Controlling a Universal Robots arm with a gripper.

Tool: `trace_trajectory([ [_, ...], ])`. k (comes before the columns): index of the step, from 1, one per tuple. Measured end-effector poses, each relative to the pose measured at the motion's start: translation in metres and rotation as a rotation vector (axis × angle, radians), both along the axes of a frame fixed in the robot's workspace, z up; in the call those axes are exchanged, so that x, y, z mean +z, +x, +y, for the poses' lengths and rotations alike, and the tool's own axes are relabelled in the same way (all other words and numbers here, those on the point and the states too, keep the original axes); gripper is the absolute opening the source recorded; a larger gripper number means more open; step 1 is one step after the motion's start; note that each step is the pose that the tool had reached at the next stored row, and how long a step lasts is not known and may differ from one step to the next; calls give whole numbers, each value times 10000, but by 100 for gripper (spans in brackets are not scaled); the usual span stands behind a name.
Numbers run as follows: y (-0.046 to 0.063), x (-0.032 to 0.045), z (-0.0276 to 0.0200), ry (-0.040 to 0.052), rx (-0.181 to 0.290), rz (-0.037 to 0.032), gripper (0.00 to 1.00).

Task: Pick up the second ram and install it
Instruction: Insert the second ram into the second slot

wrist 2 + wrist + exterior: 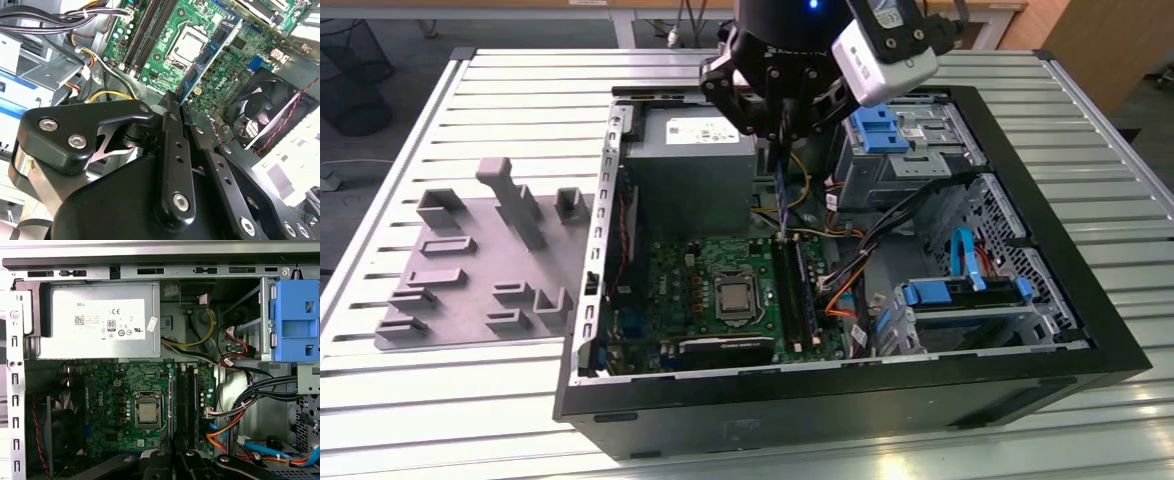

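Over the long black slots (798,290), the gripper (782,138) is clamped on the second ram (782,195), which is held level, lengthwise along the slots, so slight misalignment could jam or chip it

Gripper (174,454) pinches the second ram (171,405), edge-on, between CPU socket (148,412) and black memory slots (186,400). Green motherboard (107,390). Power supply (100,322), blue drive cage (296,320).
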State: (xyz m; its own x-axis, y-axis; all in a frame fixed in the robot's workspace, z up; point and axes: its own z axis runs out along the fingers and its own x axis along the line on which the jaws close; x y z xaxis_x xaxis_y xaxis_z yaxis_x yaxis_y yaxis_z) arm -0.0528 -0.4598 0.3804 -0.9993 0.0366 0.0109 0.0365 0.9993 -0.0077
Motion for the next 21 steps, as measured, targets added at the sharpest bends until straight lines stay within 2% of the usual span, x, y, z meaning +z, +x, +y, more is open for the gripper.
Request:
trace_trajectory([
  [9,0,-63,0,-28,10,-1,14],
  [14,0,-106,-7,-27,379,-2,14],
  [21,1,-161,-7,-49,387,-1,14],
])
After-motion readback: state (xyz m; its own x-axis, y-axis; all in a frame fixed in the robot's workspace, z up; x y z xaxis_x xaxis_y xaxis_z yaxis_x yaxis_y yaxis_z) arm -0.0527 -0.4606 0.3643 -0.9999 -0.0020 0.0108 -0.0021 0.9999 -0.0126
